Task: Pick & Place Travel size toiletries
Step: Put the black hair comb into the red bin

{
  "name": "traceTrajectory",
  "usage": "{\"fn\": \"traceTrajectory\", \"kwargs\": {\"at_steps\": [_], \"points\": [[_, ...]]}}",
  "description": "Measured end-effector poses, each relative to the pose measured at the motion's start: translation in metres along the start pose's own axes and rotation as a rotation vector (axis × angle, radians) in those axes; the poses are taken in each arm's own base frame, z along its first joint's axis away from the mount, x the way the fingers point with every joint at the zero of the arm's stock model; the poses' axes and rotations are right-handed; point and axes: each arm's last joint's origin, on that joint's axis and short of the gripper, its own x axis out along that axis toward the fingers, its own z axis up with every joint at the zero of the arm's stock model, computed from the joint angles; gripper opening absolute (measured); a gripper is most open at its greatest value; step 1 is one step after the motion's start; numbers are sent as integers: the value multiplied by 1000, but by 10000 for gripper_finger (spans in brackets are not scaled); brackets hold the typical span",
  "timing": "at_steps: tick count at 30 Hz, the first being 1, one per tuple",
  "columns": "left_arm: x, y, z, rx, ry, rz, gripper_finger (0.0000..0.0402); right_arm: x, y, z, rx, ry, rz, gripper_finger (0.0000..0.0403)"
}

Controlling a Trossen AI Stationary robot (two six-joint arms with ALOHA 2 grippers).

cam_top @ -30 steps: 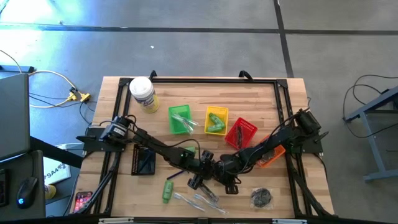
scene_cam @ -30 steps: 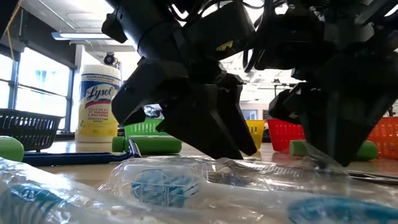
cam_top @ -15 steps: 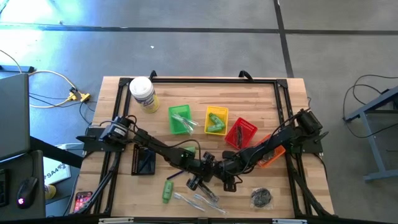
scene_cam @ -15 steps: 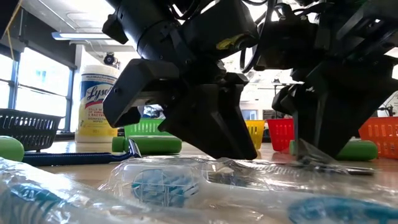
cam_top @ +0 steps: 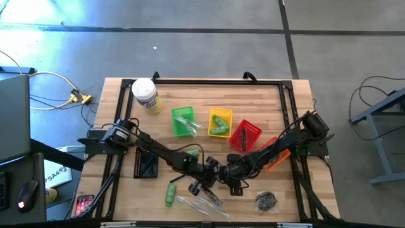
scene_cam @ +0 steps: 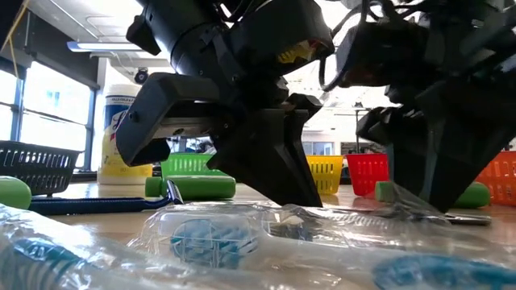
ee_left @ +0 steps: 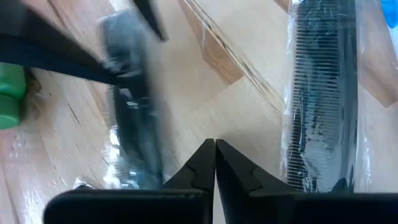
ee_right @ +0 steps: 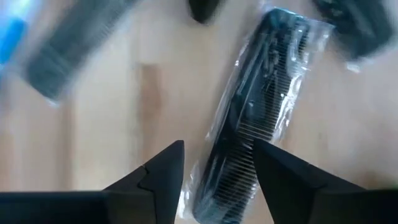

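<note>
My left gripper (cam_top: 200, 185) hovers near the table's front middle, shut with nothing between its fingers (ee_left: 214, 149), over bare wood. A black comb in a clear packet (ee_left: 323, 93) lies beside it, and a second dark packet (ee_left: 130, 130) on its other side. My right gripper (cam_top: 235, 185) stands open just right of it. Its fingers (ee_right: 214, 165) stand on either side of the end of a packeted black comb (ee_right: 255, 118) that lies flat on the wood. Clear packets with blue pieces (cam_top: 202, 202), a green bottle (cam_top: 169, 193) and a round dark pouch (cam_top: 266, 201) lie along the front edge.
Green (cam_top: 183, 120), yellow (cam_top: 220, 121), red (cam_top: 245, 135) and orange (cam_top: 276, 157) baskets stand in a row behind the grippers, and a black basket (cam_top: 145, 163) at the left. A white jar with a yellow label (cam_top: 145, 95) stands far left. Both grippers are close together.
My left gripper has shut on nothing and barely changed height in the low view. My right gripper has spread its fingers wider over the packeted comb. Neither arm has travelled far, and the packets lie where they were.
</note>
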Motion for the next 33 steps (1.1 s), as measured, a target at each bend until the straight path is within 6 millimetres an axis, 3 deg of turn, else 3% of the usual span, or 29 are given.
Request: {"fn": "traceTrajectory", "kwargs": {"at_steps": [11, 21, 28, 33], "points": [[-23, -20, 12, 47, 2, -29, 5, -17, 17, -7, -27, -88, -94, 198], [-46, -31, 20, 36, 12, -56, 6, 4, 9, -15, -23, -4, -210, 198], [-47, -31, 21, 27, 13, -56, 6, 6, 3, -15, -35, 26, -229, 198], [-47, -31, 21, 19, 13, -56, 6, 21, -1, -17, -41, 80, -221, 195]]}}
